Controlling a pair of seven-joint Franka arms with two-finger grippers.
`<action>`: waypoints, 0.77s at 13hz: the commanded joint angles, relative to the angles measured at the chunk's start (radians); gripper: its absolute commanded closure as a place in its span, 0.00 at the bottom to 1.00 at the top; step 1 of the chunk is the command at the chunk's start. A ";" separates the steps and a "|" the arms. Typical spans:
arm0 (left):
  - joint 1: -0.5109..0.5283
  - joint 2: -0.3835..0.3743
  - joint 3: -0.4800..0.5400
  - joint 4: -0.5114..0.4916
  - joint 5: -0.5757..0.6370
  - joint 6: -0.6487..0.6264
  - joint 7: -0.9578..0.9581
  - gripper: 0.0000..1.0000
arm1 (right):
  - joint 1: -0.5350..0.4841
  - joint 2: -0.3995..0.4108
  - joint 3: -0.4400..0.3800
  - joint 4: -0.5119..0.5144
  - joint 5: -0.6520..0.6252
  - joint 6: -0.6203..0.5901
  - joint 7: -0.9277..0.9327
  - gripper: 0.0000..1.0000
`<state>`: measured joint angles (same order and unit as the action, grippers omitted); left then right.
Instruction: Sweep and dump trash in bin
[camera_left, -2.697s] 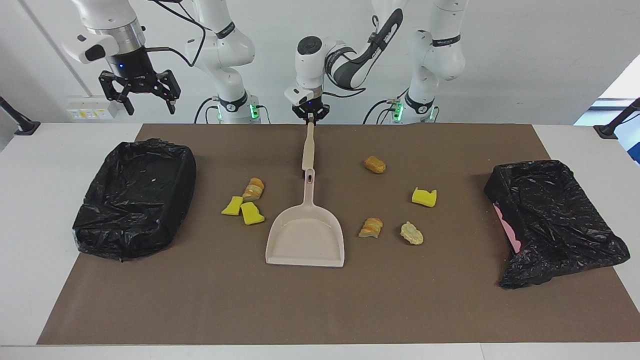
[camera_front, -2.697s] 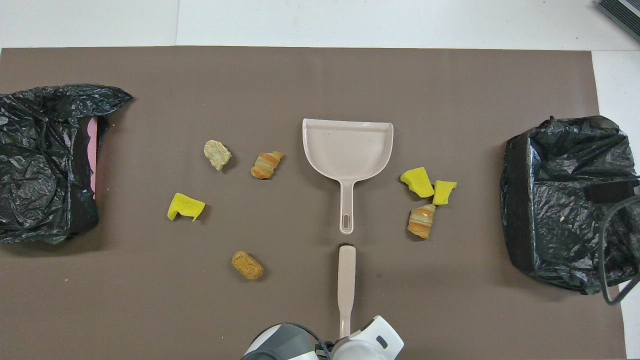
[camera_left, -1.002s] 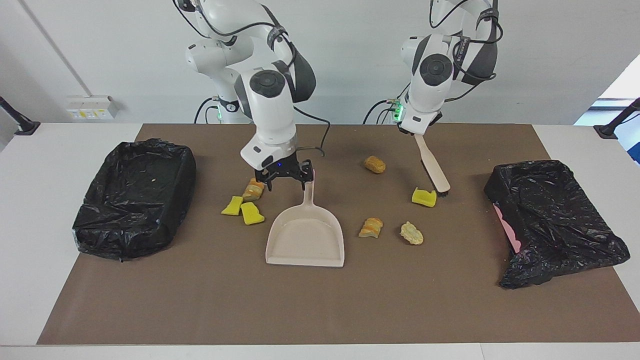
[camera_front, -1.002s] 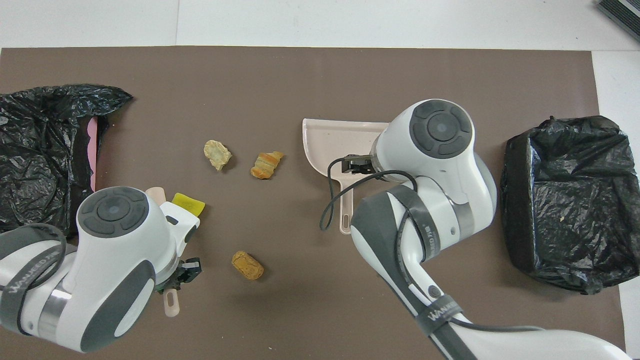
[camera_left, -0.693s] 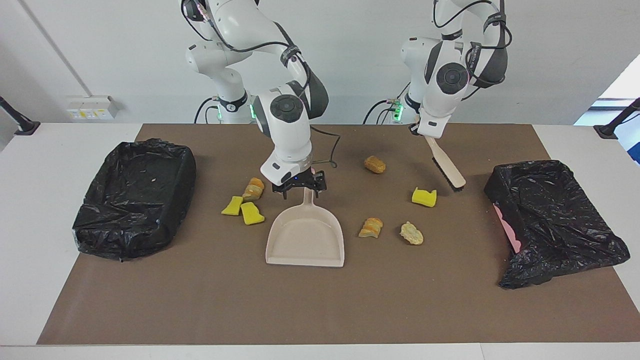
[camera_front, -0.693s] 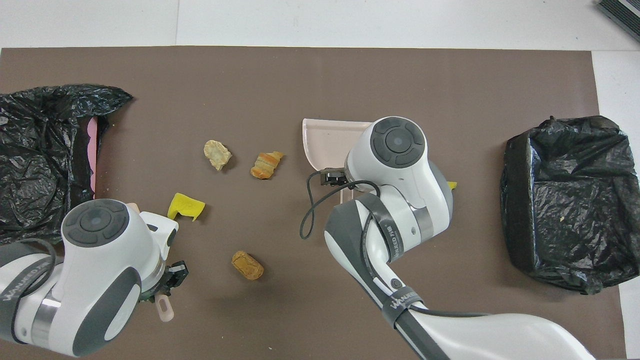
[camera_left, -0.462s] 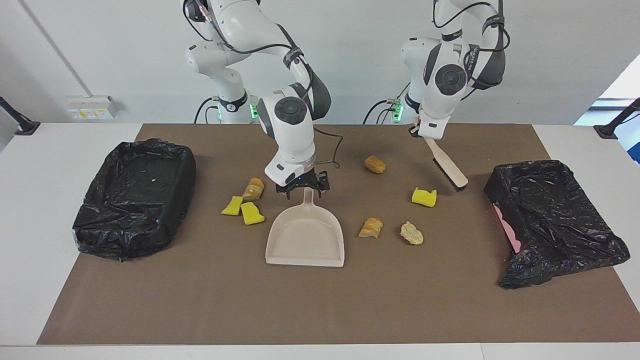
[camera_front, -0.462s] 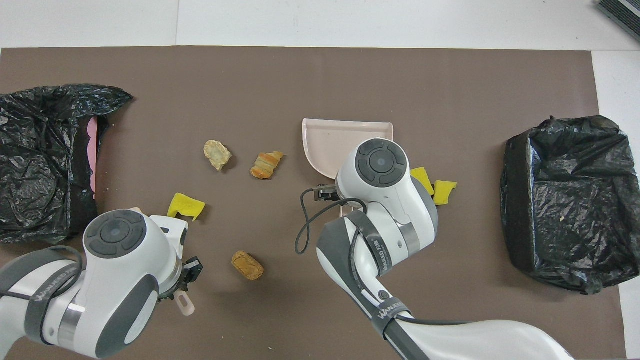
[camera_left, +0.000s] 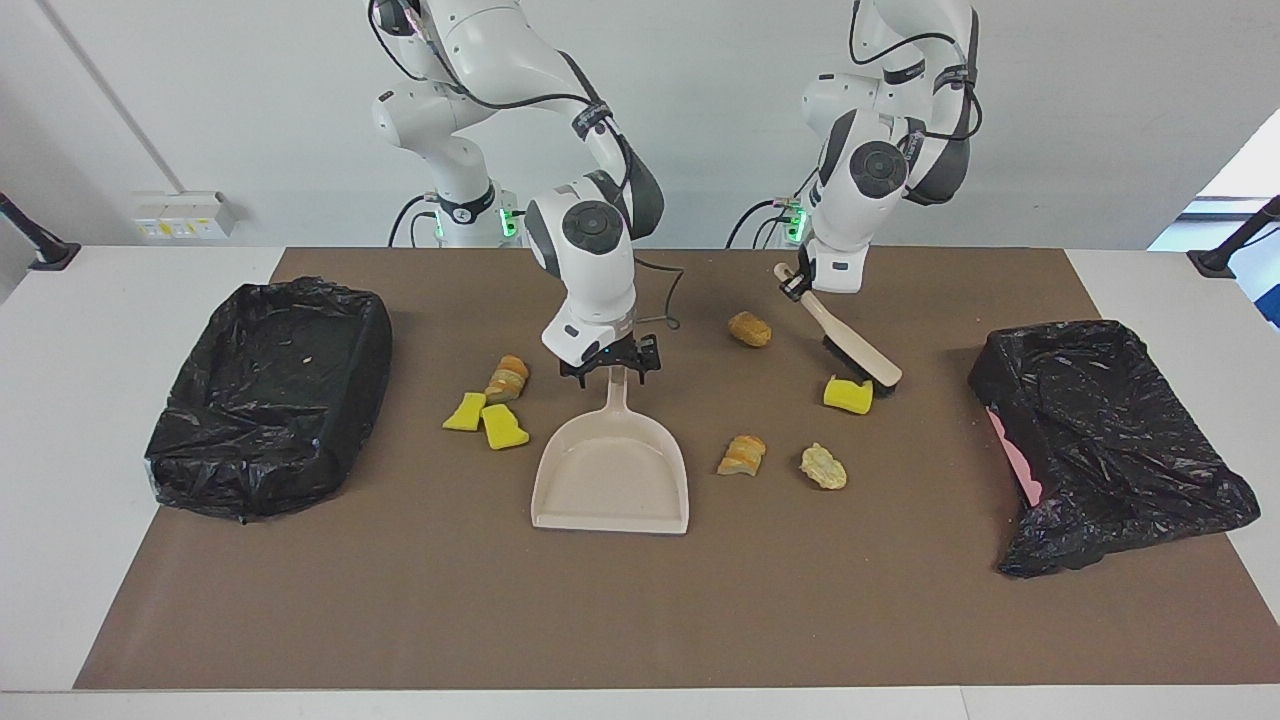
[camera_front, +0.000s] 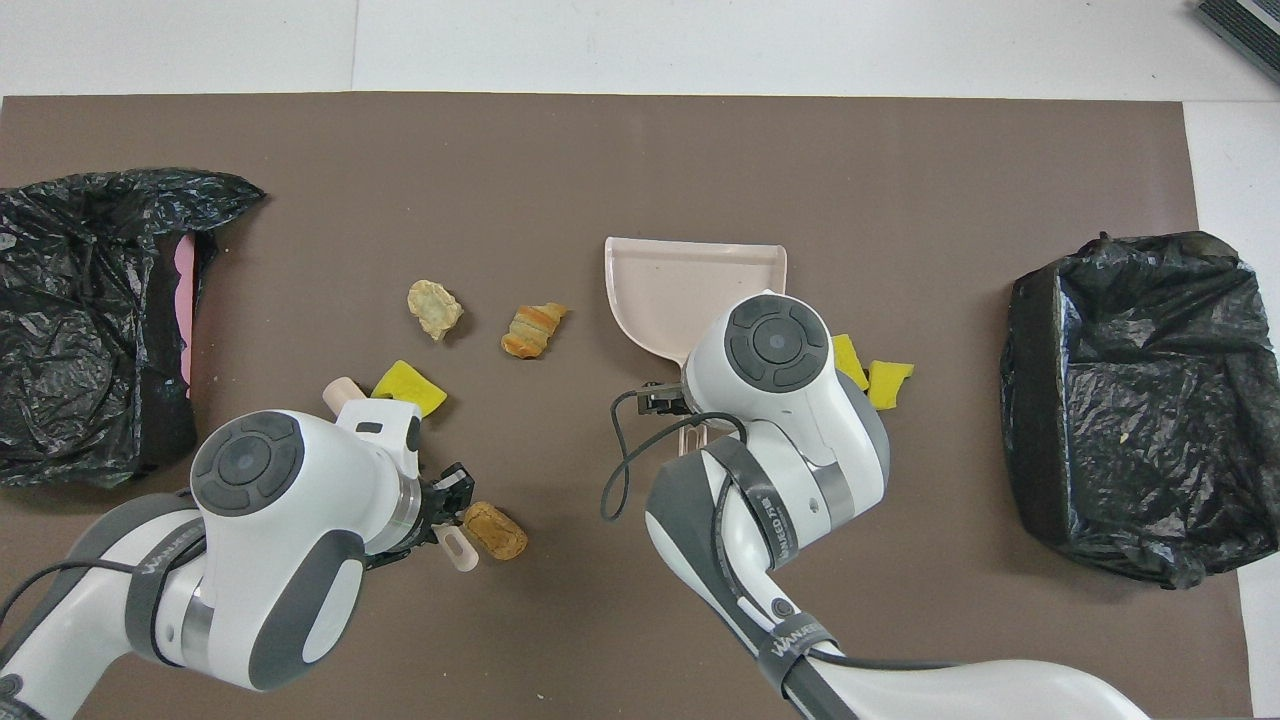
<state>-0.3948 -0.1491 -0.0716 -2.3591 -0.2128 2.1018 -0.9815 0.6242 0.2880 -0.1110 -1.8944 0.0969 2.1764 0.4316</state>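
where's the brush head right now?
The brush is held by the left end effector, its bristle end down against the yellow sponge chunk toward the left arm's end, between the dustpan and crumpled bin.

Plenty of open mat (camera_left: 640, 610) on the stretch farthest from the robots, nothing sitting there. The middle is crowded: dustpan (camera_left: 612, 478) dead center with the right claw (camera_left: 611, 366) at its handle, scraps (camera_left: 485, 403) packed on its right-arm side, more scraps (camera_left: 790, 462) plus the brush (camera_left: 850, 345) on the other. A black-bagged bin (camera_left: 268, 395) blocks one end, another bin (camera_left: 1105, 440) the other.
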 joint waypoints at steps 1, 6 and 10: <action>-0.016 0.109 0.012 0.162 -0.034 -0.009 0.000 1.00 | -0.001 -0.029 0.005 -0.037 0.018 0.020 0.026 0.02; -0.019 0.024 0.010 0.219 -0.034 -0.391 -0.011 1.00 | 0.011 -0.029 0.010 -0.049 0.018 0.020 0.026 0.76; -0.087 -0.029 0.004 0.161 -0.048 -0.401 -0.179 1.00 | 0.011 -0.026 0.010 -0.028 0.007 0.019 0.012 1.00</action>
<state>-0.4420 -0.1353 -0.0740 -2.1529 -0.2380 1.7056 -1.0832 0.6359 0.2845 -0.1033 -1.9096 0.0971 2.1784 0.4372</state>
